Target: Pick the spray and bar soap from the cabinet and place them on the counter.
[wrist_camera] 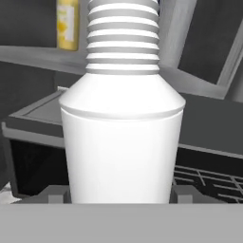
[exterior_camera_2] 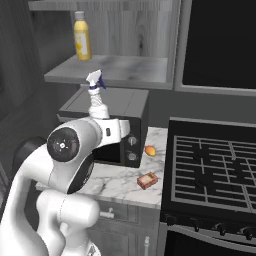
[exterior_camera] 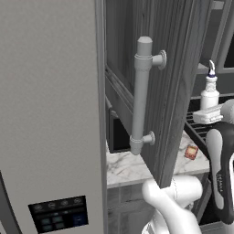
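The white spray bottle (exterior_camera_2: 98, 102) stands upright in the gripper (wrist_camera: 121, 193), whose fingers (wrist_camera: 56, 194) close on its lower body, held in the air in front of the microwave (exterior_camera_2: 111, 131). The bar soap (exterior_camera_2: 147, 180) lies on the marble counter (exterior_camera_2: 115, 182), between the microwave and the black stovetop (exterior_camera_2: 215, 165). Behind, a yellow bottle (exterior_camera_2: 82, 36) stands on the shelf of the cabinet (exterior_camera: 155, 77), whose door hangs open.

From behind-left we face the cabinet (exterior_camera: 151, 87) door closely; from behind-right, the microwave (exterior_camera_2: 117, 125). Both share the tabletop (exterior_camera: 125, 167) at 12 o'clock. Our hand camera nearly touches the spray (wrist_camera: 122, 128).
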